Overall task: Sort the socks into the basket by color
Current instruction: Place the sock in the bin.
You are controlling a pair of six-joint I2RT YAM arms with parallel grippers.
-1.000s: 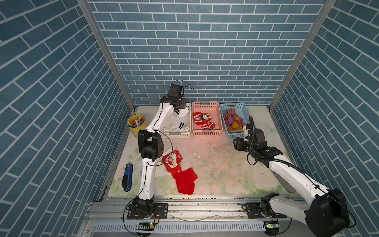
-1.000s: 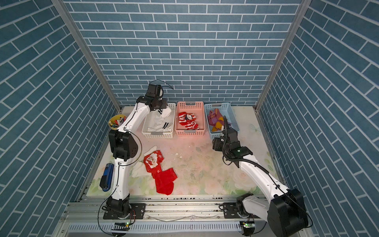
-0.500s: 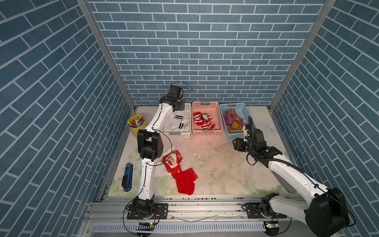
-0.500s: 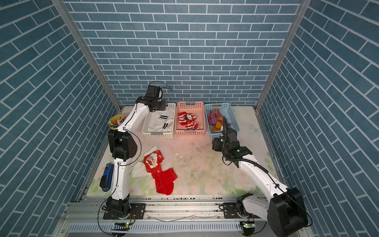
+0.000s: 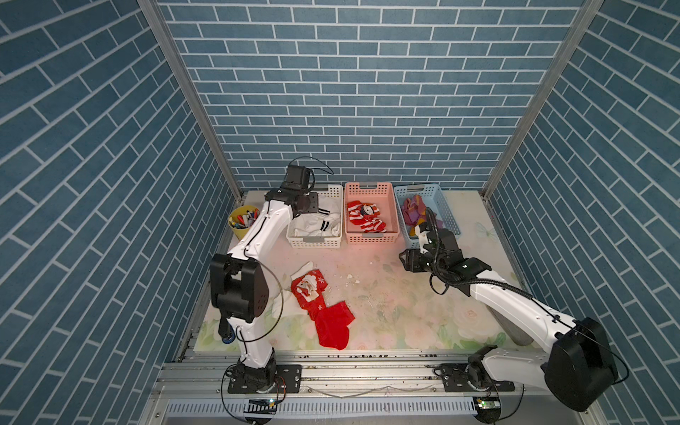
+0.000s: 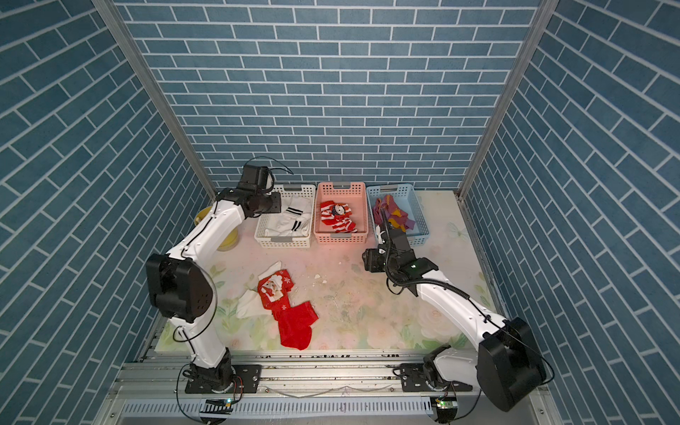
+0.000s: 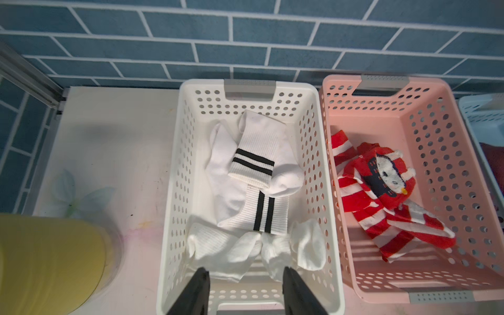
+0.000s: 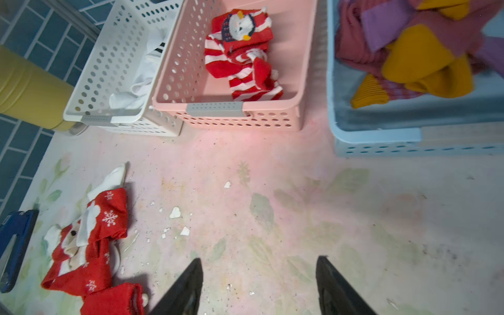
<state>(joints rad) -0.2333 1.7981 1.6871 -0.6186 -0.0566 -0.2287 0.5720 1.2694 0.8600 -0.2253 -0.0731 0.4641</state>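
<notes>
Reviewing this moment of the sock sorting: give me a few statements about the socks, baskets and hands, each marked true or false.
1. The left hand is open over the white basket, holding nothing. True.
2. The pink basket is empty. False: striped red-white socks lie in it.
3. Red socks lie on the table. True.
4. The right hand grips a mauve sock. False: it is open and empty above the table.

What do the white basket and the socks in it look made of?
White basket: probably moulded plastic, smooth with a slight sheen; rigid walls pierced by even round holes. White socks: soft knit fabric, matte; ribbed cuffs and limp folds show it, fibre cannot be told.
</notes>
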